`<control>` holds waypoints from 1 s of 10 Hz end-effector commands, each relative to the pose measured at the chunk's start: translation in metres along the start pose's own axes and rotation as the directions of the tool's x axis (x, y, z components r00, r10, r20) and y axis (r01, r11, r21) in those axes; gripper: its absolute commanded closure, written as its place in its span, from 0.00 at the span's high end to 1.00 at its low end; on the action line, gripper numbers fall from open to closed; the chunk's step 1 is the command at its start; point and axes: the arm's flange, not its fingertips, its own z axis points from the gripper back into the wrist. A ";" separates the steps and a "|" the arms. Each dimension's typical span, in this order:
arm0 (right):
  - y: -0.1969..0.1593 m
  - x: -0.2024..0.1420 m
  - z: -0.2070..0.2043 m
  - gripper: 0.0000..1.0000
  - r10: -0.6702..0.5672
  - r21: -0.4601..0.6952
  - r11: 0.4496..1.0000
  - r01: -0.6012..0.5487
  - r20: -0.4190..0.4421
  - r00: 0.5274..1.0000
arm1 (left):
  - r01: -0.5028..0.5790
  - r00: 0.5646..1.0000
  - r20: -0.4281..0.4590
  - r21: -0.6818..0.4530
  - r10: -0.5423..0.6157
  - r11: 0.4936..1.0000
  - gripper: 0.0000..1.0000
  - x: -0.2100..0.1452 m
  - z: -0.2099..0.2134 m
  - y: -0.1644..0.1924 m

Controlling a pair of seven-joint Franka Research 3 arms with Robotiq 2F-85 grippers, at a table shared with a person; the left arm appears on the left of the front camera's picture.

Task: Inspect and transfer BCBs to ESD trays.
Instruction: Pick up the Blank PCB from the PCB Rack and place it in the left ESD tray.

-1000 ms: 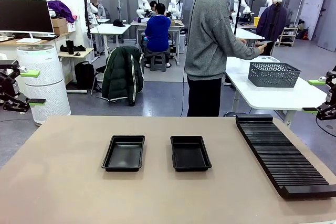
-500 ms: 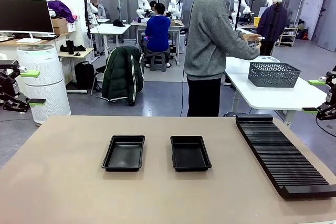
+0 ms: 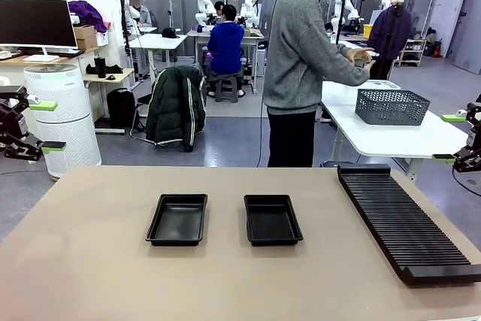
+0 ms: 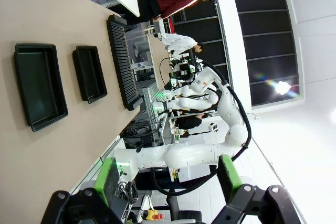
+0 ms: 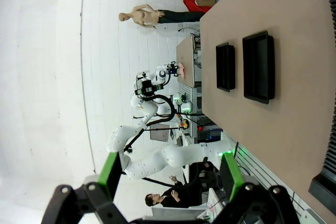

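Two black ESD trays, the left tray (image 3: 177, 219) and the right tray (image 3: 272, 219), lie side by side and empty at the table's middle. No BCBs are in view. My left gripper (image 3: 46, 125) hangs open beyond the table's left edge, nothing between its green pads. My right gripper (image 3: 449, 138) is likewise open off the right edge. In the left wrist view the open gripper (image 4: 169, 179) looks across at both trays (image 4: 39, 85) (image 4: 90, 73). The right wrist view has its open gripper (image 5: 170, 174) with the trays (image 5: 259, 66) (image 5: 226, 66) far off.
A long black ribbed rack (image 3: 406, 223) lies along the table's right side, also seen as the rack (image 4: 123, 64). A person (image 3: 301, 58) stands beyond the far edge, turned right, hands (image 3: 362, 55) raised over a white side table with a grey basket (image 3: 391, 106).
The person's hands have lifted from reaching toward the side table up to chest height. Both arms and the trays have not moved.
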 end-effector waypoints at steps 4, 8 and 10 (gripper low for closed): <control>0.001 0.000 0.001 1.00 0.002 -0.005 1.000 -0.002 -0.001 1.000 | 0.001 1.000 -0.001 0.000 -0.001 1.000 1.00 0.001 0.000 0.000; 0.001 0.000 0.001 1.00 0.002 -0.005 1.000 -0.002 -0.001 1.000 | 0.001 1.000 -0.001 0.000 -0.001 1.000 1.00 0.001 0.000 0.000; 0.001 0.000 0.001 1.00 0.002 -0.005 1.000 -0.002 -0.001 1.000 | 0.001 1.000 -0.001 0.000 -0.001 1.000 1.00 0.001 0.000 0.000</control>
